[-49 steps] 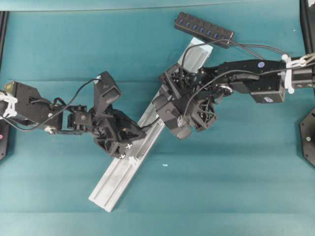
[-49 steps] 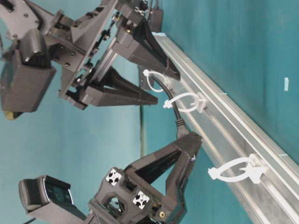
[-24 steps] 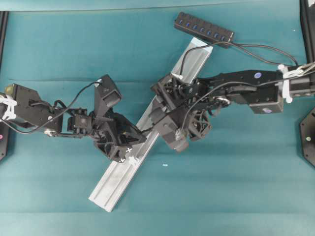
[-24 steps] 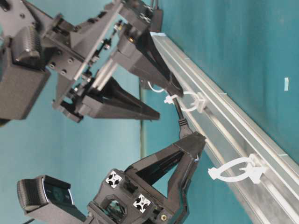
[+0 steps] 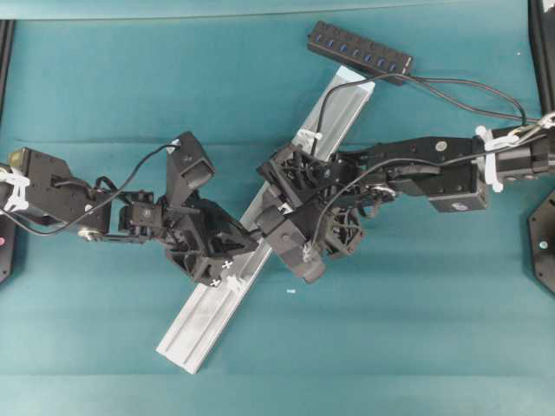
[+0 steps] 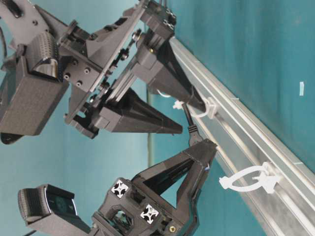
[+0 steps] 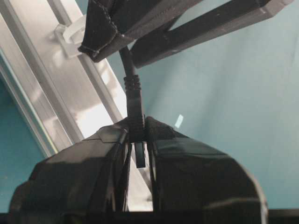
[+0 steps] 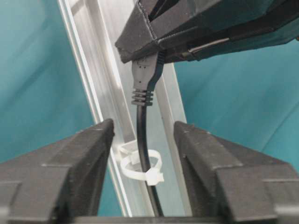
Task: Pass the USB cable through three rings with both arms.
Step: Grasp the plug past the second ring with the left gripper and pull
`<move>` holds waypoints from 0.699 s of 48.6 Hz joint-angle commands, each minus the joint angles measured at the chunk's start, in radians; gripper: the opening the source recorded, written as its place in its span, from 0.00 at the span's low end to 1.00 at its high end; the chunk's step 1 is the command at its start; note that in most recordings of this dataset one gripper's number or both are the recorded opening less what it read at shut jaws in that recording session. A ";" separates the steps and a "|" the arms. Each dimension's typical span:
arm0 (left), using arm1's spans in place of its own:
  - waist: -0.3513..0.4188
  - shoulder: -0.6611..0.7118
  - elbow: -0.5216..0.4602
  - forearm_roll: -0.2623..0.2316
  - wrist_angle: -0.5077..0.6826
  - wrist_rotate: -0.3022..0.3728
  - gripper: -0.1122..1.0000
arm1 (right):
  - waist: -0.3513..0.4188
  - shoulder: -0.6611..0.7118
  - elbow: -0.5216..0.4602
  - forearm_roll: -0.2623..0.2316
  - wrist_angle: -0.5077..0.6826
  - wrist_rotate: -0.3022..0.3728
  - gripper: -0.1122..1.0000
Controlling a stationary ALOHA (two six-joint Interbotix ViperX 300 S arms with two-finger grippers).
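Ribbed black plug of the USB cable (image 8: 142, 84) pinched tight in the matte left gripper (image 7: 138, 135), frame centre; thin cord threaded through a translucent white ring (image 8: 140, 168) on the grooved silver rail (image 8: 88, 70); right gripper (image 8: 142, 154) fingers parted either side of the cord, not touching it

From overhead you lose the middle ring under the right claw (image 5: 270, 227), and the USB cable (image 8: 142, 135) between the two claws is buried there too. The rail (image 6: 256, 147) runs off the table-level view's bottom edge. The plug's tip shows between the left claw's fingers.
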State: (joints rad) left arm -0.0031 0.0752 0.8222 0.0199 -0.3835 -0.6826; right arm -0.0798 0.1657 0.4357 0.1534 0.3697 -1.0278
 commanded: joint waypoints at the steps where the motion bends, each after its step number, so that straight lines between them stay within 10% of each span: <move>1: -0.003 -0.020 -0.017 0.003 -0.003 0.002 0.19 | 0.003 0.006 -0.009 0.002 -0.006 0.011 0.54; 11: -0.002 -0.018 -0.018 0.003 -0.003 0.002 0.20 | 0.005 0.009 -0.014 0.002 -0.002 0.012 0.16; 34: 0.014 -0.021 -0.012 0.003 -0.002 0.008 0.19 | 0.003 0.021 -0.023 0.000 0.034 0.011 0.16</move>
State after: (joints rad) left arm 0.0031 0.0767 0.8222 0.0199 -0.3804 -0.6780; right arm -0.0798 0.1795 0.4188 0.1534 0.4034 -1.0262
